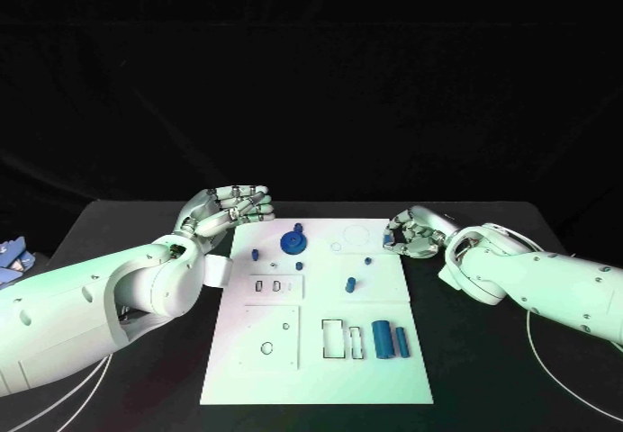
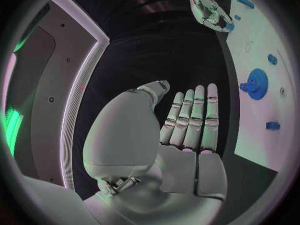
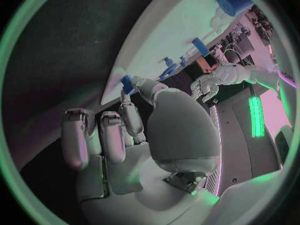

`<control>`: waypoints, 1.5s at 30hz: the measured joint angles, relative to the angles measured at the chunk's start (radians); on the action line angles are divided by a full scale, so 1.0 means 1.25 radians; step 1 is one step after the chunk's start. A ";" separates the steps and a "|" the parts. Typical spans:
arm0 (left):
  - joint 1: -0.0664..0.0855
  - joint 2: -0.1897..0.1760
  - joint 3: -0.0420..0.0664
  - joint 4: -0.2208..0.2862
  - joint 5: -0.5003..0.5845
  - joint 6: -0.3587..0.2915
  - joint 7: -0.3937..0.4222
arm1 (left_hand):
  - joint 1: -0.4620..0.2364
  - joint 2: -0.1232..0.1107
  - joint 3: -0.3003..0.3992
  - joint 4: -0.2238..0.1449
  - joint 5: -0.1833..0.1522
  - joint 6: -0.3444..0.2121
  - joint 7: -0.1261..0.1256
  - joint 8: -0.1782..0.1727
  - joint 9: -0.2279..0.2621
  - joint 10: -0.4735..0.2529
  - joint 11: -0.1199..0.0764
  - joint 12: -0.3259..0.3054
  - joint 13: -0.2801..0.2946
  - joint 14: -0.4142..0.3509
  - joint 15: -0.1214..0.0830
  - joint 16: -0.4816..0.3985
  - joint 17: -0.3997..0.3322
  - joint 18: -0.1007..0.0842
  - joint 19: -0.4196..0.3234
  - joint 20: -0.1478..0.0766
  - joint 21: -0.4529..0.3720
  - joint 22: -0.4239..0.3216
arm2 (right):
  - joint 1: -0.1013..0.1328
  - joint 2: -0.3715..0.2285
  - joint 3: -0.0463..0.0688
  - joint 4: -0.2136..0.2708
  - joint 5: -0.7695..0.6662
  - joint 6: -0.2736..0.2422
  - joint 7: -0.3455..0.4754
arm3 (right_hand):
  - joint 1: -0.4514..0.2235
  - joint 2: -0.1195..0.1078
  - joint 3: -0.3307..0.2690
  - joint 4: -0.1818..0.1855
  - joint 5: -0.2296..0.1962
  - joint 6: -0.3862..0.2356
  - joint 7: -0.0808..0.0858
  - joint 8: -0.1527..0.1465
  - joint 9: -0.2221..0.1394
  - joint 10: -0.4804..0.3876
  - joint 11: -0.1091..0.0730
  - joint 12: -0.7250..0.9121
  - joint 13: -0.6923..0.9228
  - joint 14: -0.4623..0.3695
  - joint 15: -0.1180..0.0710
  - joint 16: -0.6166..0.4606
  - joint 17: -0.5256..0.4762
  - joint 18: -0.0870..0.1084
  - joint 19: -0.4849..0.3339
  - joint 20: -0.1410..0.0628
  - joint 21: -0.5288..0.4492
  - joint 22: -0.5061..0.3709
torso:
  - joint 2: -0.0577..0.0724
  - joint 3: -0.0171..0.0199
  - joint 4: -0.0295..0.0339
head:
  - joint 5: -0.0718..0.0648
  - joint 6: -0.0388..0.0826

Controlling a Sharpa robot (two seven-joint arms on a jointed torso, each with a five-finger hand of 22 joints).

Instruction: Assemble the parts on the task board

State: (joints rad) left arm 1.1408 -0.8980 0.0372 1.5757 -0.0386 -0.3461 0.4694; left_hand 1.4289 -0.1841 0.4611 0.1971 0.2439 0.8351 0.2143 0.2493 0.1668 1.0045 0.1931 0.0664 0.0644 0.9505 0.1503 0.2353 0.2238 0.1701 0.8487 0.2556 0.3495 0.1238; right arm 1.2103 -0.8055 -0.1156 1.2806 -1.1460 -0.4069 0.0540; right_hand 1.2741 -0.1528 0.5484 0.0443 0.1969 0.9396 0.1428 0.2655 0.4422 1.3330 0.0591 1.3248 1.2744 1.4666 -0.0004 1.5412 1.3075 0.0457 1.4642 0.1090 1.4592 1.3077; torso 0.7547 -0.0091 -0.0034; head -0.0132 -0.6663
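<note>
The white task board lies in the middle of the black table. A blue gear sits near its far edge, with several small blue pegs around it. Two blue cylinders lie near the board's right side. My right hand hovers at the board's far right edge and pinches a small blue part between thumb and finger. My left hand is raised beside the board's far left corner, its fingers straight and side by side, holding nothing.
White cables trail over the table at the right, and others at the near left. A blue-and-white object sits at the far left edge. Recessed slots and outlines mark the board's near half.
</note>
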 measured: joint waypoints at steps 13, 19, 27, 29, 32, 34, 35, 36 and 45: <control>0.000 -0.002 0.000 -0.005 0.000 0.000 -0.002 | 0.000 0.000 0.000 0.000 0.000 0.000 0.000 0.000 0.000 0.000 0.000 0.000 0.000 0.000 0.000 0.000 0.000 0.000 0.000 0.000 0.000 0.000 | 0.004 -0.022 0.002 0.110 0.023 -0.042 -0.014 | -0.002 0.024 0.009 0.002 0.004 -0.004 0.000 0.004 0.005 0.003 -0.003 0.000 -0.001 -0.003 -0.003 0.000 0.000 0.000 0.003 -0.003 0.002 0.000 | -0.004 -0.0014 -0.0035 | 0.003 0.000; 0.000 0.001 -0.001 -0.010 0.000 0.000 -0.003 | 0.000 0.000 0.000 0.000 0.000 0.000 0.000 0.000 0.000 0.000 0.000 0.000 0.000 0.000 0.000 0.000 0.000 0.000 0.000 0.000 0.000 -0.001 | 0.010 -0.005 0.003 0.179 0.021 -0.052 -0.039 | -0.006 0.028 0.011 0.004 0.008 -0.009 0.001 0.004 0.005 0.003 -0.003 0.000 -0.002 -0.003 -0.003 0.000 0.000 0.000 0.003 -0.003 0.002 0.000 | -0.006 -0.0034 -0.0044 | 0.011 -0.003; 0.000 0.010 -0.001 -0.019 0.000 0.000 -0.005 | 0.000 0.000 0.002 -0.002 0.000 0.000 0.000 0.000 0.000 0.000 0.000 0.000 0.000 0.000 0.000 0.000 0.000 0.000 0.000 0.000 0.000 -0.001 | 0.011 0.053 0.002 0.246 -0.056 -0.056 -0.092 | -0.008 0.030 0.011 0.004 0.010 -0.011 0.002 0.005 0.005 0.003 -0.003 0.000 -0.002 -0.003 -0.003 0.000 0.000 0.000 0.003 -0.003 0.002 0.000 | -0.009 -0.0067 -0.0031 | 0.031 -0.009; 0.000 0.011 -0.001 -0.021 0.000 0.000 -0.005 | 0.000 0.000 0.002 -0.002 0.000 0.000 0.000 0.000 0.000 0.000 0.000 0.000 0.000 0.000 0.000 0.000 0.000 0.000 0.000 0.000 0.000 -0.001 | 0.011 0.068 0.001 0.252 -0.079 -0.056 -0.107 | -0.008 0.030 0.011 0.004 0.010 -0.012 0.001 0.007 0.005 0.003 -0.003 0.000 -0.004 -0.003 -0.003 0.000 0.000 0.000 0.003 -0.003 0.002 0.000 | -0.009 -0.0071 -0.0031 | 0.035 -0.011; 0.000 0.013 -0.001 -0.024 0.000 0.000 -0.005 | 0.000 0.000 0.002 -0.002 0.000 0.000 0.000 0.000 0.000 0.000 0.000 0.000 0.000 0.000 0.000 0.000 0.000 0.000 0.000 0.000 0.000 -0.001 | 0.011 0.094 0.000 0.259 -0.107 -0.054 -0.127 | -0.008 0.030 0.011 0.004 0.010 -0.012 0.000 0.007 0.005 0.003 -0.003 0.000 -0.004 -0.003 -0.003 0.000 0.000 0.000 0.003 -0.003 0.002 0.000 | -0.009 -0.0074 -0.0032 | 0.042 -0.014; 0.000 0.014 -0.001 -0.025 0.000 0.000 -0.005 | 0.000 0.000 0.002 -0.002 0.000 0.000 0.000 0.000 0.000 0.000 0.000 0.000 0.000 0.000 0.000 0.000 0.000 0.000 0.000 0.000 0.000 -0.001 | 0.010 0.109 -0.001 0.260 -0.121 -0.052 -0.140 | -0.008 0.030 0.011 0.004 0.010 -0.011 0.000 0.007 0.005 0.003 -0.003 0.000 -0.004 -0.003 -0.003 0.000 0.000 0.000 0.003 -0.003 0.002 0.000 | -0.009 -0.0076 -0.0032 | 0.046 -0.015; 0.000 0.014 -0.001 -0.025 0.000 0.000 -0.005 | 0.000 0.000 0.002 -0.002 0.000 0.000 0.000 0.000 0.000 0.000 0.000 0.000 0.000 0.000 0.000 0.000 0.000 0.000 0.000 0.000 0.000 -0.001 | 0.009 0.118 -0.002 0.259 -0.128 -0.050 -0.147 | -0.008 0.030 0.012 0.003 0.012 -0.011 0.000 0.008 0.005 0.003 -0.003 -0.002 -0.005 -0.003 -0.003 0.000 0.000 0.000 0.003 -0.003 0.002 0.000 | -0.009 -0.0076 -0.0032 | 0.048 -0.016; 0.000 0.015 -0.001 -0.026 0.000 0.000 -0.006 | 0.000 0.000 0.002 -0.002 0.000 0.000 0.000 0.000 0.000 0.000 0.000 0.000 0.000 0.000 0.000 0.000 0.000 0.000 0.000 0.000 0.000 -0.001 | 0.009 0.126 -0.003 0.256 -0.132 -0.048 -0.153 | -0.008 0.030 0.013 0.002 0.014 -0.011 0.000 0.008 0.005 0.003 -0.003 -0.003 -0.005 -0.003 -0.003 0.000 0.000 0.000 0.003 -0.003 0.002 0.000 | -0.009 -0.0076 -0.0033 | 0.051 -0.017; 0.000 0.019 -0.001 -0.030 0.000 0.000 -0.006 | 0.000 0.000 0.002 -0.002 0.000 0.000 0.000 0.000 0.000 0.000 0.000 0.000 0.000 0.000 0.000 0.000 0.000 0.000 0.000 0.000 0.000 -0.001 | -0.016 0.188 -0.012 0.216 -0.167 -0.033 -0.200 | -0.005 0.033 0.015 0.004 0.014 -0.013 -0.002 0.007 0.005 0.003 -0.003 -0.003 -0.005 0.000 -0.006 0.000 0.000 0.000 0.003 -0.003 0.002 0.000 | -0.007 -0.0060 -0.0040 | 0.066 -0.025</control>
State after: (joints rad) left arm 1.1414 -0.8739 0.0364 1.5384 -0.0386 -0.3458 0.4616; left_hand 1.4289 -0.1840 0.4639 0.1943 0.2439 0.8351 0.2143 0.2493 0.1669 1.0045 0.1931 0.0664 0.0644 0.9505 0.1503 0.2353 0.2233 0.1701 0.8487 0.2556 0.3495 0.1232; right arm 1.1905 -0.5709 -0.1309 1.5503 -1.3542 -0.4488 -0.1956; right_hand 1.2675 -0.1119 0.5674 0.0497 0.2149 0.9239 0.1404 0.2745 0.4484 1.3365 0.0556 1.3206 1.2676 1.4665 -0.0076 1.5412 1.3073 0.0457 1.4679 0.1055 1.4617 1.3080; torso 0.7461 -0.0166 -0.0083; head 0.0699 -0.6973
